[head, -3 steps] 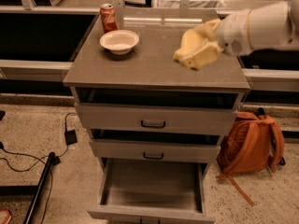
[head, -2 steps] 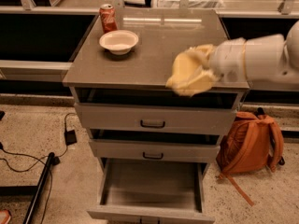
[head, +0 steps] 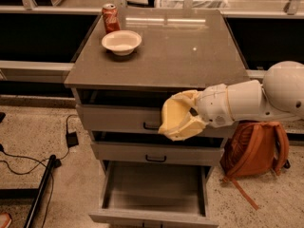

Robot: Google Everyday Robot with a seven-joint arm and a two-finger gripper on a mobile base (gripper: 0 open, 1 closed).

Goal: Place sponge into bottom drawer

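Currently your arm (head: 247,101) reaches in level from the right | claw (head: 189,116) clamped on the sponge (head: 173,120), held before the top drawer (head: 118,120) front | bottom drawer (head: 152,194) stands open below it.

single view | high, facing cabinet (head: 156,65) front, mid-range | jaws gripping sponge (head: 176,117) centre-right

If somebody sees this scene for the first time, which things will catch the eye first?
A white arm reaches in from the right of the picture, its gripper clamping a pale yellow sponge in the air before the upper drawers. Below it the bottom drawer stands pulled open. A white bowl and a red can sit at the cabinet top's far left.
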